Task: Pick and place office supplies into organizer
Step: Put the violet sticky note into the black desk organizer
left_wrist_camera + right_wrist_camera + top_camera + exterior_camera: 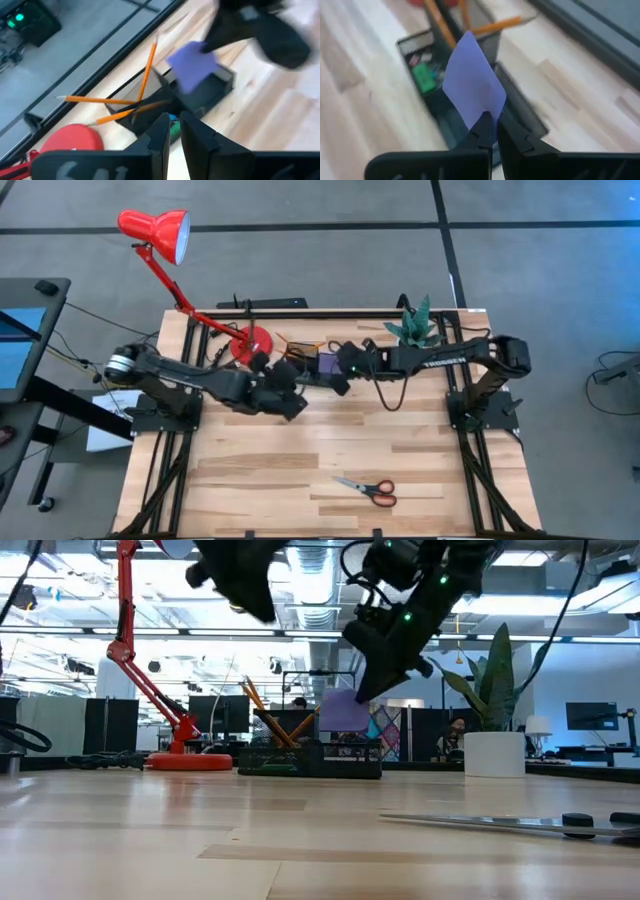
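Above the black mesh organizer (520, 112), the right gripper (492, 131) is pinching a flat purple square notepad (472, 82). Nearby, the left gripper (174, 131) is hanging nearly closed, gripping nothing

From above, the organizer (300, 368) is visible between the two grippers. The scissors (520, 824) run off the low view's right edge. In the left wrist view a dark blurred shape (260, 30), probably the other arm, covers the notepad's (192, 65) corner.
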Motion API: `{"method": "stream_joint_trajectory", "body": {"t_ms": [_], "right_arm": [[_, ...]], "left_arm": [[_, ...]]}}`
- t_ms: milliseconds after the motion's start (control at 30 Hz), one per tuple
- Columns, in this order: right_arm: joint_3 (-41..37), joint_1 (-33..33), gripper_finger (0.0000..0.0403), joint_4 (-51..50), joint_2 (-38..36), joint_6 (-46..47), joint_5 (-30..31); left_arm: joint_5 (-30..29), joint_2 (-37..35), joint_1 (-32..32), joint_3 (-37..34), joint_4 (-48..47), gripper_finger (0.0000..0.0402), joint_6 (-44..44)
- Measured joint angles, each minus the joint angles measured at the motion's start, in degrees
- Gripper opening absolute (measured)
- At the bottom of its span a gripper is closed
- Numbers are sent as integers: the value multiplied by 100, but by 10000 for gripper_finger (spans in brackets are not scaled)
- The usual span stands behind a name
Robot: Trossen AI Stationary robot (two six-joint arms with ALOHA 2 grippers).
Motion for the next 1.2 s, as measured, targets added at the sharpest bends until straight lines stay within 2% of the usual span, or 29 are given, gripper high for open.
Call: {"method": "stream_joint_trajectory", "body": {"t_ms": [133, 300, 500, 700, 900, 1200], "right_arm": [[-86, -361, 0, 33, -4, 27, -136], [-84, -693, 0, 91, 15, 42, -998], [-82, -764, 0, -55, 68, 245, -1665], [-82, -708, 0, -147, 68, 393, -1962], [-79, -719, 6, -36, 397, 630, -1957], [137, -714, 77, 87, 1004, 399, -1893]], "left_arm": [[-76, -347, -376, -44, -57, 37, 6], [-102, -603, -751, -44, -99, 37, 210], [-165, -889, -935, -44, -172, 37, 245], [-328, -957, -961, -44, -171, 37, 319], [-226, -957, -961, -44, -163, 37, 325], [-136, -954, -963, -44, -211, 37, 357]]}}
